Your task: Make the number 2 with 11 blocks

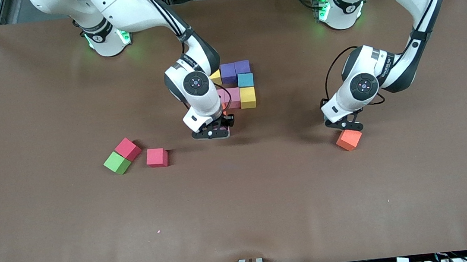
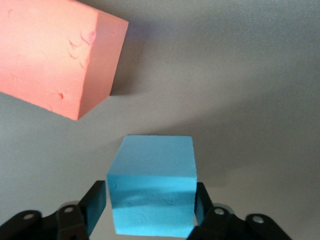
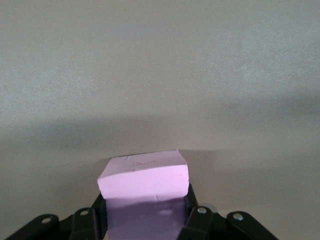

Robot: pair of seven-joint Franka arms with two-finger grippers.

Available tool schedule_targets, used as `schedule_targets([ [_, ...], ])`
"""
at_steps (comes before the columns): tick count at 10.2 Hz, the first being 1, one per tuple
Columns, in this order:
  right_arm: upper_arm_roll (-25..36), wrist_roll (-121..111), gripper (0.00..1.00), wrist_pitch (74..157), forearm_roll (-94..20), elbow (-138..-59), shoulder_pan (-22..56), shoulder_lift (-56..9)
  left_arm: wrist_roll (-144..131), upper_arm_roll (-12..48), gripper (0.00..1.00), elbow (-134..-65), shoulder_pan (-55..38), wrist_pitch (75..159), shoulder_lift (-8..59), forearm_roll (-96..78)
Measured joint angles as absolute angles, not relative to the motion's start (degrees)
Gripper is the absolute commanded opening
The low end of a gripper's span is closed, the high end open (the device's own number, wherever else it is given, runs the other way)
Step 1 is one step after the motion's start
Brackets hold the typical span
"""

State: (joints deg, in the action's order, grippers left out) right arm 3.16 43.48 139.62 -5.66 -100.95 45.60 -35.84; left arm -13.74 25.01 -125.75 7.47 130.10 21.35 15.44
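Left wrist view: left tool (image 2: 150, 210) straddles a light blue cube (image 2: 152, 187), fingers (image 2: 95, 202) at its two sides, the cube seeming to rest on the counter; whether they already pinch it I cannot tell.
Beside it: orange cube (image 2: 57, 52), close by, apart from the blue one.
Right wrist view: right tool (image 3: 145, 215) narrow, clamped on a pale pink cube (image 3: 144, 180), low over the counter (image 1: 266, 197) at the edge of the part-built figure (image 1: 239, 84) nearer the front camera.
Figure so far: purple, yellow, blue and pink cubes touching in a cluster mid-counter.
Loose blocks: two pink-red cubes (image 1: 128, 149) (image 1: 157, 157) toward the right arm's end; a green cube (image 1: 116, 163) touches one.
Risk, left: an off-centre squeeze could twist the soft foam or nudge the orange neighbour.
Risk, right: setting down askew could shove the row out of line.
Materials: matte foam, sharp-edged equal cubes, faintly dimpled faces; counter a dull brown sheet.
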Motion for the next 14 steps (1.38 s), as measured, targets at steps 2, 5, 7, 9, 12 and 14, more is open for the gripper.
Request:
schedule_targets([
  [2, 3.3, 43.5, 0.25, 139.6, -5.4, -100.9, 45.6, -35.9, -13.7, 25.0, 0.62, -125.7, 7.5, 130.2, 21.4, 14.1],
  [5, 3.3, 43.5, 0.25, 139.6, -5.3, -100.9, 45.6, -35.9, -14.6, 25.0, 0.59, -125.1, 7.5, 130.5, 21.4, 13.3],
  [7, 3.4, 43.5, 0.34, 139.6, -5.2, -100.8, 45.7, -36.0, -16.1, 25.1, 0.59, -124.1, 7.3, 130.5, 21.4, 12.1],
  [9, 3.4, 43.5, 0.82, 139.6, -5.2, -100.8, 45.7, -36.0, -18.9, 25.3, 0.59, -122.6, 7.1, 130.6, 21.5, 11.9],
  [12, 3.7, 43.5, 1.0, 139.5, -5.0, -100.8, 46.0, -36.8, -25.0, 25.6, 0.59, -119.9, 5.3, 130.6, 21.9, 9.0],
  [14, 4.3, 43.5, 1.0, 139.6, -4.8, -100.8, 46.5, -37.6, -28.8, 25.7, 0.59, -117.7, 3.1, 130.6, 22.6, 6.4],
])
